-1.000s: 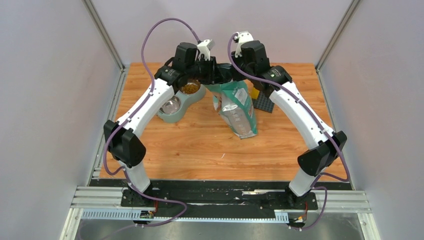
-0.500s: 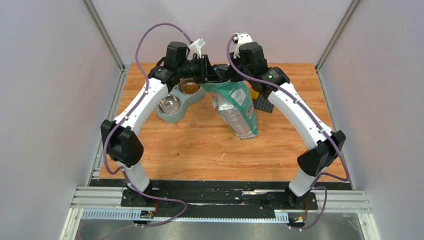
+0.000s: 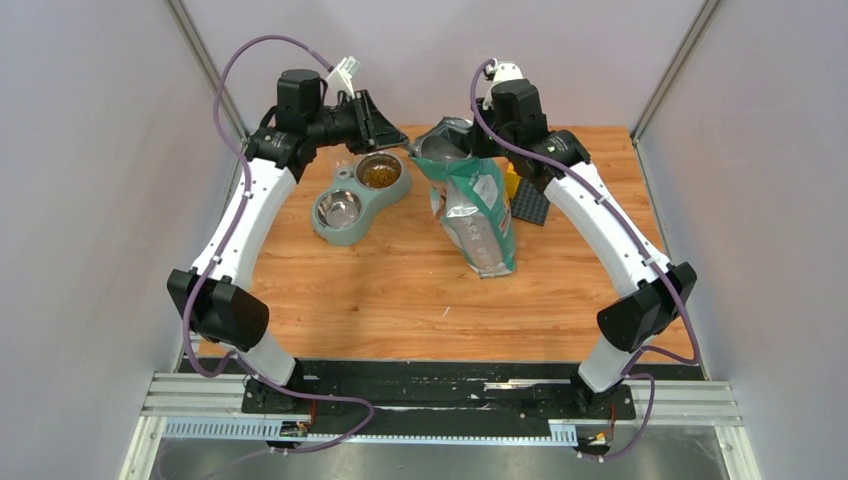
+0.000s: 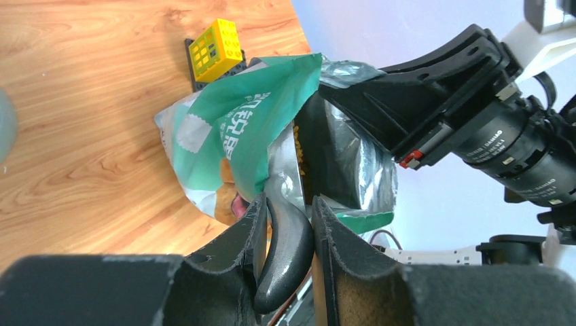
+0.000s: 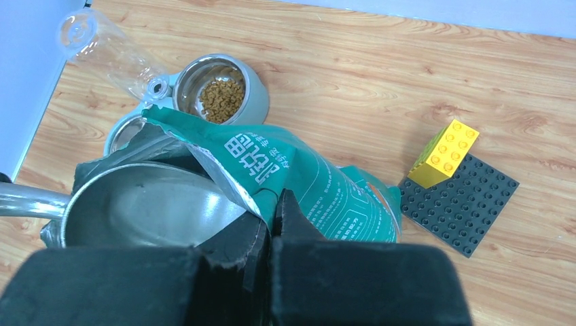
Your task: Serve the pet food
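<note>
The pet food (image 3: 378, 173) is a heap of brown kibble in the far steel bowl of a grey-green double feeder (image 3: 352, 232); it also shows in the right wrist view (image 5: 221, 100). My left gripper (image 3: 393, 128) (image 4: 289, 204) is shut on the handle of the grey metal scoop (image 4: 285, 238). The scoop's bowl (image 5: 136, 204) sits at the open mouth of the green-and-white bag (image 3: 478, 215) and holds some kibble at its far end. My right gripper (image 3: 468, 143) (image 5: 275, 204) is shut on the bag's top rim (image 5: 251, 153) and holds the bag upright.
The feeder's near bowl (image 3: 340, 208) is empty. A clear plastic bottle (image 5: 102, 47) lies by the feeder. A yellow brick (image 3: 510, 185) sits on a dark baseplate (image 3: 530, 205) right of the bag. Walls close in at the back and on both sides.
My left arm has swung left and back from the bag mouth with the scoop in its grip, uncovering the kibble bowl. The right gripper and the bag have barely moved.
</note>
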Robot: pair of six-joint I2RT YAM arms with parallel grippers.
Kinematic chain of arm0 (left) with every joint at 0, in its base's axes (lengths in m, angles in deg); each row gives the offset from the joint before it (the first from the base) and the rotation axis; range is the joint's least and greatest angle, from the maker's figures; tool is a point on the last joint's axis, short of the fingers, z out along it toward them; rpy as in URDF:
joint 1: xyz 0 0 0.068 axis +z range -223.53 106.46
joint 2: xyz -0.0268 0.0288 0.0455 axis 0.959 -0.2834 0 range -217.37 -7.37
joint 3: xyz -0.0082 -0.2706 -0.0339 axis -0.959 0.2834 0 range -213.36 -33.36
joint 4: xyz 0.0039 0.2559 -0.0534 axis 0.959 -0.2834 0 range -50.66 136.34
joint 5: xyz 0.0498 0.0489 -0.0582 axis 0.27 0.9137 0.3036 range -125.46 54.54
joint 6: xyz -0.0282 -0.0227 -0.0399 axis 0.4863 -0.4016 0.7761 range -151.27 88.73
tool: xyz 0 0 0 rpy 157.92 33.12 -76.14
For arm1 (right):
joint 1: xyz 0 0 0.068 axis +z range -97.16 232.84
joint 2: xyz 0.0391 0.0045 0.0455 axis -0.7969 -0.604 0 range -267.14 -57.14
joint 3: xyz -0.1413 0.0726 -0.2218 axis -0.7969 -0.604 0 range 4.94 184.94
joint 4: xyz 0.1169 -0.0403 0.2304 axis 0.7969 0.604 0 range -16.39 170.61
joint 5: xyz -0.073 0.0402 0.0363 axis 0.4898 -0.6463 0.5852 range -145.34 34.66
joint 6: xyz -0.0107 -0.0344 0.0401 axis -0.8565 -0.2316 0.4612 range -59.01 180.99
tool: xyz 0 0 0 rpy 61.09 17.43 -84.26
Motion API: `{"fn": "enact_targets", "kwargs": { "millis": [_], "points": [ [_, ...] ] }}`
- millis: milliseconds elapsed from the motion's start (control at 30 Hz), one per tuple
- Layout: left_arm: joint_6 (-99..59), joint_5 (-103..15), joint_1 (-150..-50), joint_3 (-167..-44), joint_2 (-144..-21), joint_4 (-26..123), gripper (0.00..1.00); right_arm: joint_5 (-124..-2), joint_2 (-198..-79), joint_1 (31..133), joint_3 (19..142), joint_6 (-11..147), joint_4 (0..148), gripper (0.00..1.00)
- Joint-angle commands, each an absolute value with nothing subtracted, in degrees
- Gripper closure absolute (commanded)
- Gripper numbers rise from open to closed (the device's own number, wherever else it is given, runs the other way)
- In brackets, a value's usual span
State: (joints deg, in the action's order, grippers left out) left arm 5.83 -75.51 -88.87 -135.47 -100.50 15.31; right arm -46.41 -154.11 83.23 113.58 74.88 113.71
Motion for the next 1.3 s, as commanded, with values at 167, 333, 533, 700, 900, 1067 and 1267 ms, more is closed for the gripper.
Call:
{"fn": "enact_targets", "kwargs": {
  "millis": [167,333,533,700,900,1067,1267],
  "points": [
    [11.7,-77.5,-84.3,-134.8,-95.6,22.4,1.00,-45.0,-151.4,81.4,115.2,75.7,109.0,1.00],
    [14.7,-79.9,-81.4,-131.6,-93.4,26.5,1.00,-45.6,-151.5,81.3,115.5,75.7,109.0,1.00],
    [16.4,-80.7,-78.6,-129.2,-91.6,27.4,1.00,-45.3,-151.4,81.3,115.5,75.7,109.0,1.00],
    [17.5,-81.0,-77.2,-127.4,-90.6,28.8,1.00,-45.1,-151.2,81.3,115.5,75.7,109.1,1.00],
    [20.6,-81.6,-76.7,-125.2,-90.3,31.7,1.00,-45.0,-151.2,81.3,115.5,75.8,109.1,1.00],
    [23.4,-82.1,-74.9,-124.0,-89.4,33.8,1.00,-44.6,-151.4,81.3,115.9,75.8,109.2,1.00],
    [32.9,-86.6,-73.7,-119.7,-89.2,42.5,1.00,-43.9,-151.3,81.2,116.3,75.6,109.1,1.00]
  ]
}}
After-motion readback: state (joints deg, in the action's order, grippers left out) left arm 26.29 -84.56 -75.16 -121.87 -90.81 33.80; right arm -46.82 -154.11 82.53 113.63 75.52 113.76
